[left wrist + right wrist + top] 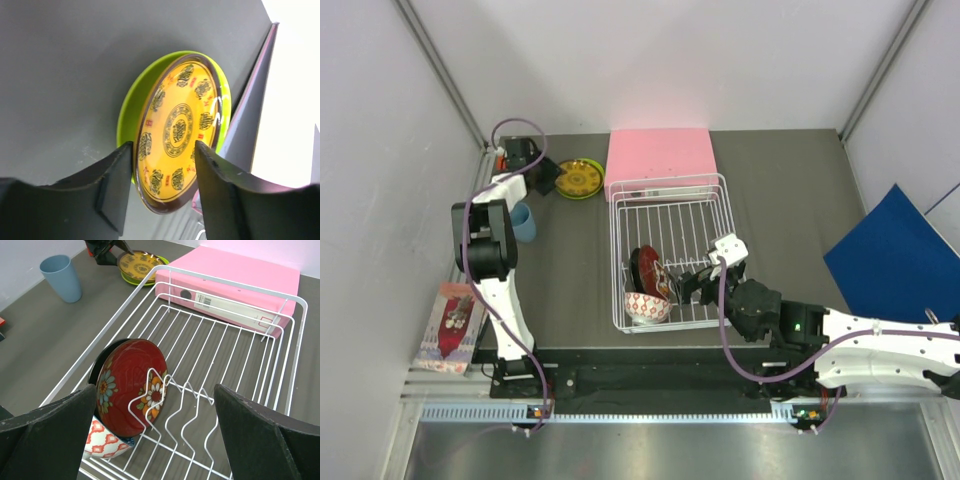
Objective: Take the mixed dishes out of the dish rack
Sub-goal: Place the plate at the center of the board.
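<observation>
The yellow-amber patterned plate (pixel 580 179) (pixel 180 130) lies stacked on the lime green plate (pixel 131 102) at the table's far left. My left gripper (pixel 548 178) (pixel 164 146) is open, with its jaws either side of the yellow plate's near rim. The light blue cup (pixel 523 221) (pixel 61 277) stands upright nearby. In the white wire dish rack (pixel 613 260) (pixel 300 340), the black plate and the red plate (pixel 650 271) (pixel 131 385) lean against the prongs. The small patterned bowl (pixel 647 307) (pixel 107 442) sits at their foot. My right gripper (pixel 705 275) (pixel 155 390) hovers wide open just right of them, holding nothing.
A flat pink box (pixel 660 152) (pixel 235 280) lies behind the rack. A blue sheet (pixel 895 255) leans at the right wall. A printed packet (pixel 450 325) rests on the left rail beside the left arm's base.
</observation>
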